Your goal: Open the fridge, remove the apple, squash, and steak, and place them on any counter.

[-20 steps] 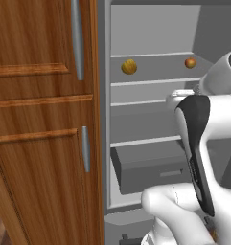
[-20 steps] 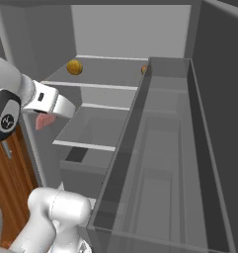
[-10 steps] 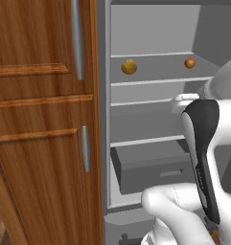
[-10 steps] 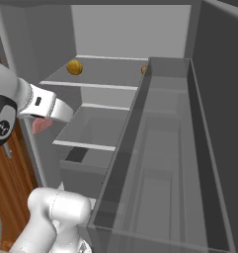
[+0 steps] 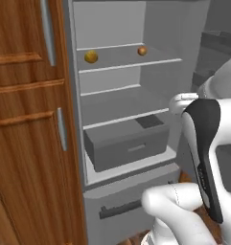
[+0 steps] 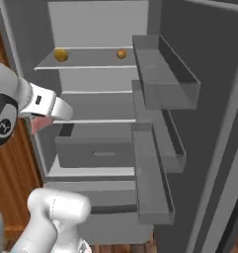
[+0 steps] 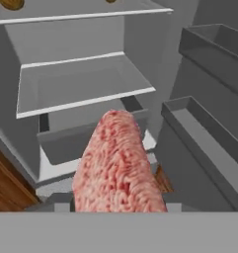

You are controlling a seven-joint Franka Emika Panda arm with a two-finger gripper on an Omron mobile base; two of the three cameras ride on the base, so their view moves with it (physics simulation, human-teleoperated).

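Observation:
The grey fridge (image 5: 112, 24) stands open, its door (image 6: 209, 74) swung out to the right. On its top shelf the yellow-orange squash (image 5: 91, 56) (image 6: 60, 54) sits at the left and the smaller red-orange apple (image 5: 142, 50) (image 6: 121, 53) at the right. My gripper (image 6: 43, 120) hangs in front of the middle shelves, outside the fridge, shut on the steak (image 6: 37, 125). In the hand view the pinkish-red steak (image 7: 118, 163) rises from the bottom and hides the fingertips. The counter is out of view.
A brown wooden cabinet (image 5: 26, 143) with silver handles stands left of the fridge. Inside it, a grey crisper drawer (image 5: 126, 143) sits low, above the lower drawer with a dark handle (image 5: 121, 208). Door bins (image 6: 162, 84) jut out at the right.
The whole picture has shifted in both base views, so the camera has moved and more of the door shows. My hand with the steak has drawn back from the shelves.

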